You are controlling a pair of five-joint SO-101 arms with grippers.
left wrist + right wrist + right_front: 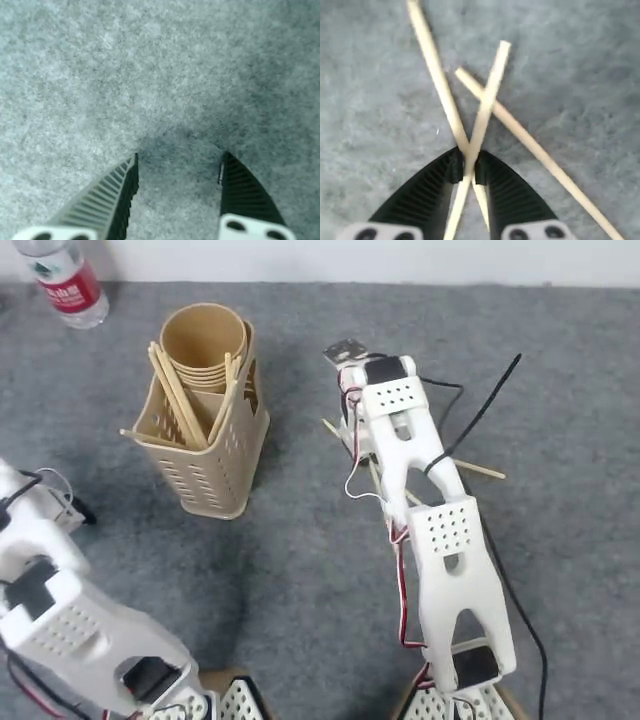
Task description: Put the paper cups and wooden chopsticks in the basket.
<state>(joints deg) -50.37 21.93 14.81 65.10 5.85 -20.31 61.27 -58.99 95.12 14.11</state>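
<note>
A pale slender wooden chopstick (485, 105) is pinched between the jaws of the right gripper (468, 167) and slants away from them. A second chopstick (437, 75) crosses it right at the jaw tips. A third chopstick (535, 145) lies just beside the jaws and crosses the first farther out. Well apart from the jaws stands a tan perforated plastic basket (225, 475), upright. It holds a nested stack of tan paper cups (203, 335), and several more chopsticks (178, 395) lean inside it.
</note>
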